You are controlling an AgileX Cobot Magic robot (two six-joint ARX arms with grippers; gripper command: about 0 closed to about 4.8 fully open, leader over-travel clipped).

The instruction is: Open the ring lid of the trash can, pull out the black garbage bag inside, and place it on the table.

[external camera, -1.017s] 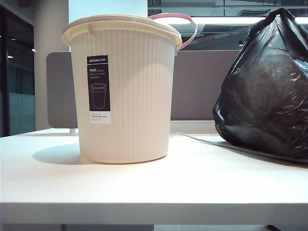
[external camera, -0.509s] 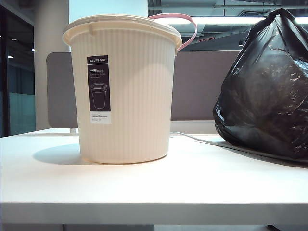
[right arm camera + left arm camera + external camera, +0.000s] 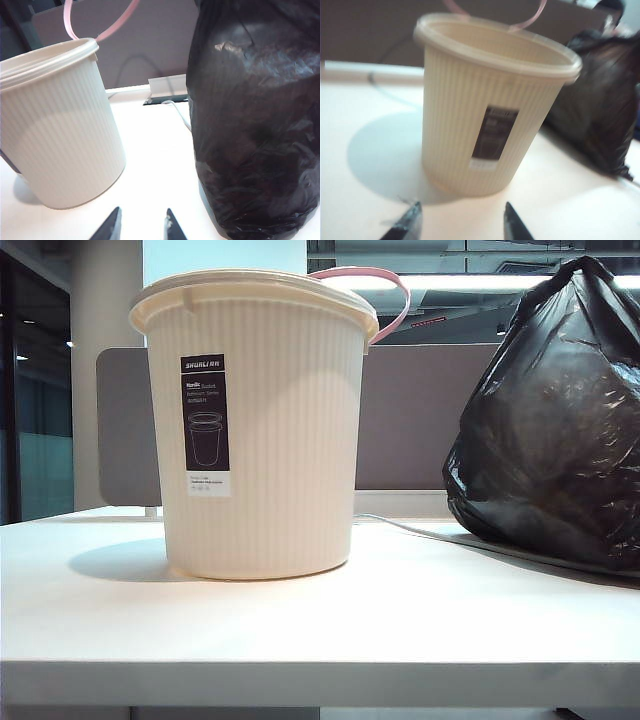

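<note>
**Operator:** Where do the task's things stand for me?

**Spotter:** You have the large cream-white ribbed plastic trash can point(image 3: 255, 430) upright on the wide white tabletop point(image 3: 320, 625), left of centre in the exterior view, its black-and-white label point(image 3: 206, 426) facing the camera. The thin pale pink ring lid point(image 3: 385, 290) is swung up off the cream rim and stands tilted behind the can's far edge. From the left wrist view you look down into the can point(image 3: 490, 105), and no bag shows in the part of the inside you can see.

**Operator:** And the bag?

**Spotter:** Your glossy, crinkled black plastic garbage bag point(image 3: 555, 420) sits on the tabletop to the right of the can, apart from it, with bare white surface between them. A thin grey cable point(image 3: 400, 525) runs along the tabletop behind.

**Operator:** My grippers?

**Spotter:** Your left gripper point(image 3: 462, 222) hovers in front of the can, jaws parted and holding nothing. Your right gripper point(image 3: 142, 225) hangs before the gap between can point(image 3: 60, 125) and bag point(image 3: 255, 115), jaws apart by a narrower gap, also holding nothing. Neither shows in the exterior view.
</note>
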